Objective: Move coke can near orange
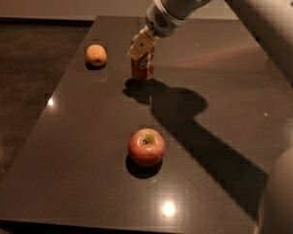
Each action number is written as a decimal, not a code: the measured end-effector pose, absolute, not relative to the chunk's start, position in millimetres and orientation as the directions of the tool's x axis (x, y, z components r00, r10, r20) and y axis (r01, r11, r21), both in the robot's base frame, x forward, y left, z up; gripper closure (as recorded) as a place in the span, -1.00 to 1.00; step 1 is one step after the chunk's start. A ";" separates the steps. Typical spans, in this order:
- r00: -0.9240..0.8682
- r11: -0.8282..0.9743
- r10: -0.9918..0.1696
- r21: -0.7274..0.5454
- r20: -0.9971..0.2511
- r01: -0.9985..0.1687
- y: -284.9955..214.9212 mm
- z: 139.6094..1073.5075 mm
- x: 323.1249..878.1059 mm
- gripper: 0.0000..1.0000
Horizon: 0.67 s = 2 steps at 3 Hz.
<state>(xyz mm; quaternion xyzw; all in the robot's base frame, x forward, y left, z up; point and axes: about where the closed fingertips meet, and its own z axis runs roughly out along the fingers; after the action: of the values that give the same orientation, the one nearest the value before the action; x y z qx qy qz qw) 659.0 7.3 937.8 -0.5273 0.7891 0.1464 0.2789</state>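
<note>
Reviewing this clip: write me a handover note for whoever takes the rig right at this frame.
The gripper is shut on the top of the coke can, toward the far side of the table.
The coke can is upright, right of the orange, with a gap between them. Resting or just lifted: cannot tell.
The apple sits on the near side, apart from both.
Done: can grasped.
Left: close the gap to the orange, set down, release.

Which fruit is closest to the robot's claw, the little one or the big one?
The orange, the small pale one at the far left. The gripper grips the coke can close by; the bigger red apple sits nearer the front.
</note>
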 end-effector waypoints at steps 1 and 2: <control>-0.264 0.380 -0.756 -0.073 -0.599 -0.922 37.2 935.8 667.6 1.00; -0.251 0.365 -0.765 -0.079 -0.593 -0.928 57.0 931.4 680.3 1.00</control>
<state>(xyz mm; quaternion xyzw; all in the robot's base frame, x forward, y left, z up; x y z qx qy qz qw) 680.3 57.0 931.4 -0.5443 0.7774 0.1453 0.2798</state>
